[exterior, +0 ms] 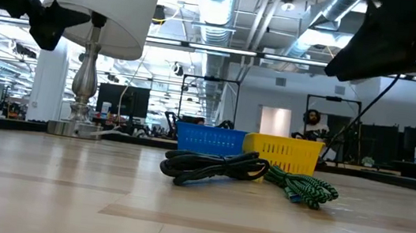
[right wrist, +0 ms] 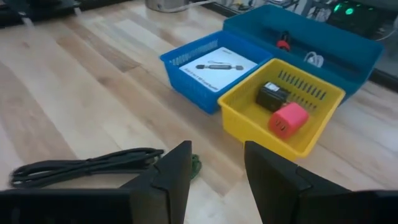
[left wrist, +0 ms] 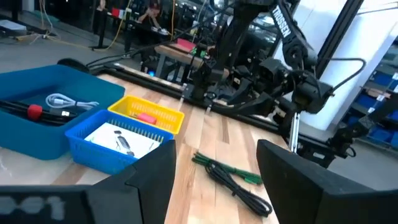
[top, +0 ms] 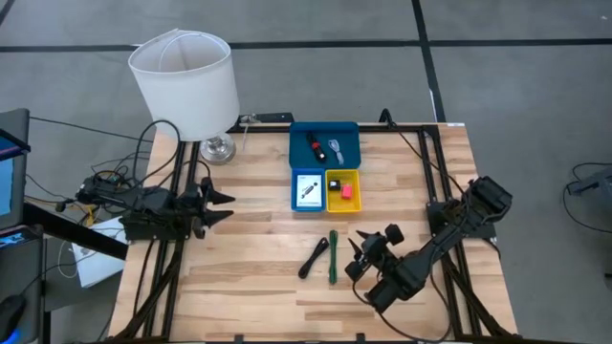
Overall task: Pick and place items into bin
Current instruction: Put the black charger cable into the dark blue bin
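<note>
A black cord (top: 315, 258) and a green cord (top: 333, 256) lie side by side on the wooden table, near its middle. My right gripper (top: 356, 254) hovers just right of the green cord, open, slanting down, with nothing between its fingers (right wrist: 177, 177). The bin stands farther back: a wide blue tray (top: 349, 153) with a black-red piece (top: 312, 145) and a white cord, a small blue tray (top: 295, 189) holding a white card (right wrist: 213, 64), and a yellow tray (top: 344, 175) holding a red piece (right wrist: 287, 118) and a black block. My left gripper (top: 228, 207) waits open at the table's left.
A white lampshade (top: 184, 81) on a metal lamp foot (top: 217, 148) stands at the far left corner. Bare wood lies between the cords and the bin and along the near edge. A black frame runs along the table's far and right edges.
</note>
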